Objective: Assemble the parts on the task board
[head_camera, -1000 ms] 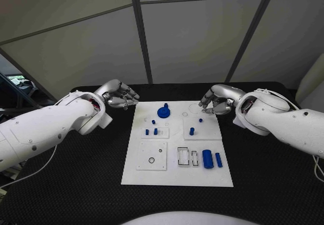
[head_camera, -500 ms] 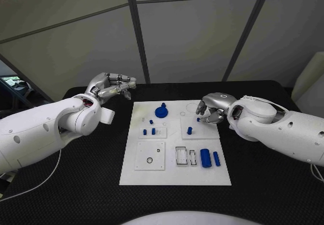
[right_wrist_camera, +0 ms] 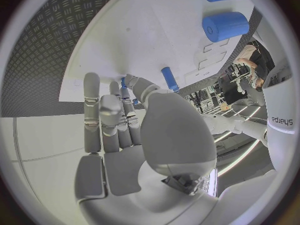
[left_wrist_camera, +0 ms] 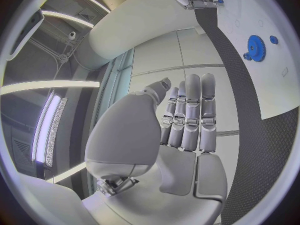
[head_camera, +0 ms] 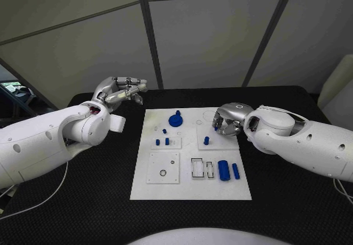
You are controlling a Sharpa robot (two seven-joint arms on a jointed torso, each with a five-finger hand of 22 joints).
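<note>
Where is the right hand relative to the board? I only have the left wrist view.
Observer: The right hand hangs over the far right part of the board, beside an upright blue peg.
Operator: Is it holding anything?
Observer: In the right wrist view its fingers are bent toward the thumb with a small blue peg between their tips.
Operator: What lies loose?
Observer: A thick cylinder and a thin cylinder, both blue, lie side by side at the board's near right.

Even, soft light over my desk [head_camera: 294, 204]; white board [head_camera: 187, 186] bright, no glare. Faint shadows under my arms. Wrist views bend straight edges hard, dark frame around. Bright strip lamps [left_wrist_camera: 50, 122] flare beside my left hand [left_wrist_camera: 181, 130].
</note>
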